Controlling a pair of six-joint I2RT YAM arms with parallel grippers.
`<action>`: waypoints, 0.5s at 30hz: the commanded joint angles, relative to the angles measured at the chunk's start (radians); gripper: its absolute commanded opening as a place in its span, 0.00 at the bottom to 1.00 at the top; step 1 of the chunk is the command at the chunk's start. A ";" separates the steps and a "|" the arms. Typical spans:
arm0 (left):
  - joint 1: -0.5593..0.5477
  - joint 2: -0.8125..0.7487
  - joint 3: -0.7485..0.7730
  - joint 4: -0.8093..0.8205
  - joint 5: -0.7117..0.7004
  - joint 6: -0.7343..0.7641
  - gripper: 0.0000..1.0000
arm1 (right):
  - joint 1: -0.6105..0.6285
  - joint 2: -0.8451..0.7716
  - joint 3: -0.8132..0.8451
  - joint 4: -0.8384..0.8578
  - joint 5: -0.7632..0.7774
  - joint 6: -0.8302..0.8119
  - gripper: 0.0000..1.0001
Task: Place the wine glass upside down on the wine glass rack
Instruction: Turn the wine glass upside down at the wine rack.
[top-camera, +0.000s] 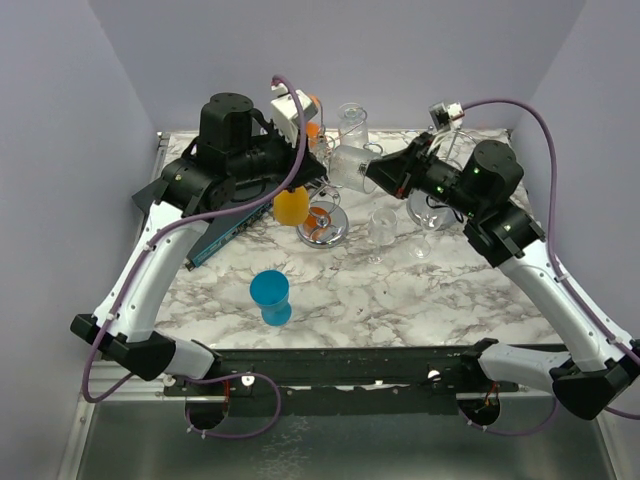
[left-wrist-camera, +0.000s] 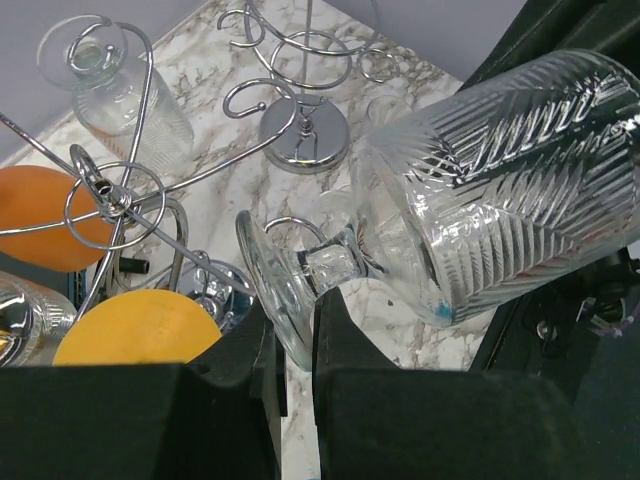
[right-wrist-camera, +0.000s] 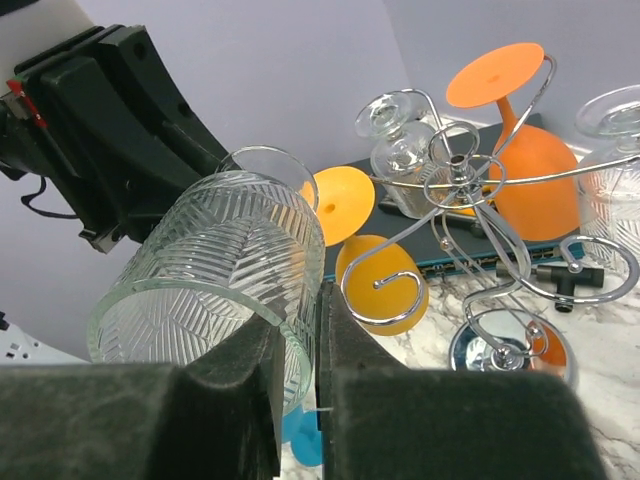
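Note:
A clear ribbed wine glass (top-camera: 350, 166) hangs on its side in the air between my two grippers. My left gripper (top-camera: 318, 172) is shut on the edge of its round foot (left-wrist-camera: 278, 290), and the bowl (left-wrist-camera: 510, 170) points away to the right. The right gripper (top-camera: 377, 172) is shut on the bowl's rim (right-wrist-camera: 215, 275), one finger inside and one outside. The chrome wire wine glass rack (top-camera: 322, 226) stands just below and behind the glass. Its curled arms (right-wrist-camera: 470, 185) carry two orange glasses (right-wrist-camera: 535, 165) upside down, and a clear one (right-wrist-camera: 405, 150).
A blue cup (top-camera: 270, 297) stands at the table's front centre. Small clear glasses (top-camera: 383, 228) stand right of the rack. A second chrome stand (left-wrist-camera: 305, 140) lies beyond them. A flat blue box (top-camera: 225, 236) lies under my left arm. Another clear glass (top-camera: 350, 120) is at the back.

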 joint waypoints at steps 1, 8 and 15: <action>0.000 -0.016 0.015 -0.015 0.017 0.175 0.00 | 0.003 -0.005 0.008 0.042 -0.146 0.037 0.22; 0.000 -0.092 -0.063 -0.006 -0.062 0.462 0.00 | 0.002 -0.041 0.001 -0.193 -0.133 -0.055 0.99; -0.002 -0.199 -0.191 0.087 -0.035 0.688 0.00 | 0.002 -0.064 0.054 -0.485 -0.181 -0.229 1.00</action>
